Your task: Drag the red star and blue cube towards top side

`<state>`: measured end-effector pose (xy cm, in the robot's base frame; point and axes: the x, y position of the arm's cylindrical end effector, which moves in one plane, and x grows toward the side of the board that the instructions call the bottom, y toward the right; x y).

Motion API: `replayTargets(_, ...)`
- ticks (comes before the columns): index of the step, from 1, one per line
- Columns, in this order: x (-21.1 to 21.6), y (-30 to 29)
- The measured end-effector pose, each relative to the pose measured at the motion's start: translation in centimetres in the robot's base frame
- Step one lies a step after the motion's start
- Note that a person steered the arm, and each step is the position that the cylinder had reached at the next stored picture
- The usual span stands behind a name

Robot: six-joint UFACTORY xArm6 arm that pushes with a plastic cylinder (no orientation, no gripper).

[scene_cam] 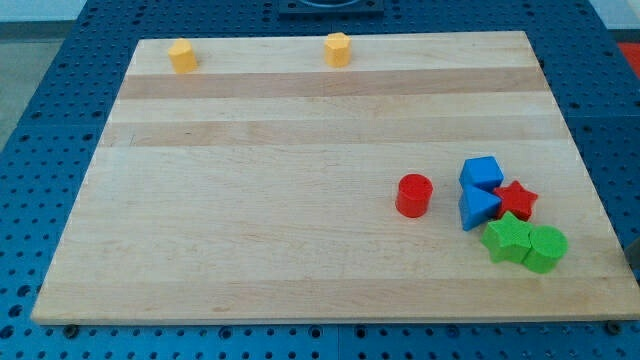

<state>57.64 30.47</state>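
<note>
The red star [518, 200] lies on the wooden board [250, 200] at the lower right, inside a tight cluster. The blue cube [482, 172] sits just up and left of the star and touches it. A blue triangular block [479, 208] lies below the cube, against the star's left side. A dark shape at the view's right edge looks like my tip [633, 266]. It is off the board's right side, to the right of the cluster and apart from every block.
Two green blocks [508, 240] [546, 248] sit right below the star. A red cylinder [413, 195] stands left of the cluster. Two yellow blocks [182, 55] [337, 48] rest near the board's top edge.
</note>
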Motion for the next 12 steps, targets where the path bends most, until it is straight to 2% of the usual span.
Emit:
replayTargets(3, 0.0, -6.0)
replayTargets(10, -5.2, -10.5)
replayTargets(12, -5.2, -13.2)
